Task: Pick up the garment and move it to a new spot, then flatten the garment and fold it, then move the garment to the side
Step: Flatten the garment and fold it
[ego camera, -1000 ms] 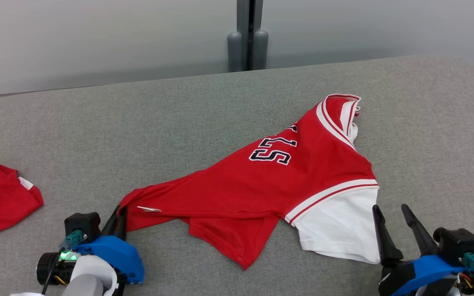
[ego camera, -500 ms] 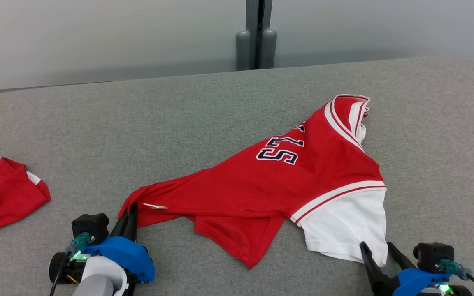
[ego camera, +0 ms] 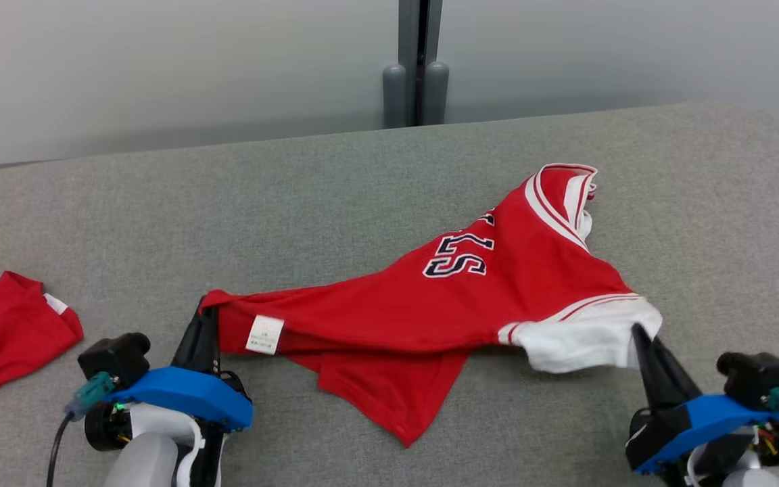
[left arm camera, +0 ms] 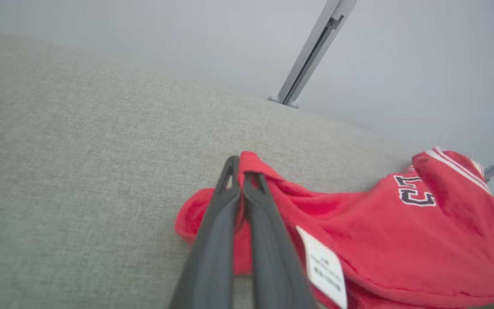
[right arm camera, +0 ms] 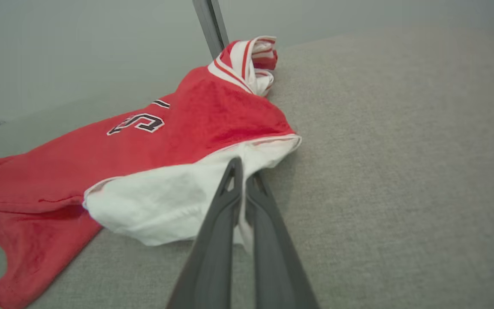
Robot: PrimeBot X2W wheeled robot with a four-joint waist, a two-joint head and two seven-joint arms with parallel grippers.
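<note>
A red jersey point(ego camera: 430, 297) with white-outlined dark letters lies crumpled across the right half of the grey cloth-covered bench point(ego camera: 159, 216), stretched between the two grippers near the front edge. The left gripper point(ego camera: 201, 314) has its fingers pressed together on the jersey's left end, pinching a red fold just beside a white care label point(ego camera: 264, 334); the left wrist view shows the cloth bunched around both dark fingertips point(left arm camera: 230, 167). The right gripper point(ego camera: 638, 333) is likewise closed, its fingers clamped on the edge of the white panel point(ego camera: 585, 338) at the jersey's right end, which is gathered and raised slightly off the cloth. From that panel the garment runs back toward the far right corner, where the striped red-and-white collar point(ego camera: 569, 196) stands folded up. A loose red flap point(ego camera: 396, 399) hangs toward the front edge, lying flat on the bench between the two grippers.

At the left edge, well apart from the jersey, a second red garment point(ego camera: 4, 331) lies in a heap. Beyond the far edge a grey metal post point(ego camera: 416, 61) rises against pale wall panels point(ego camera: 159, 67).
</note>
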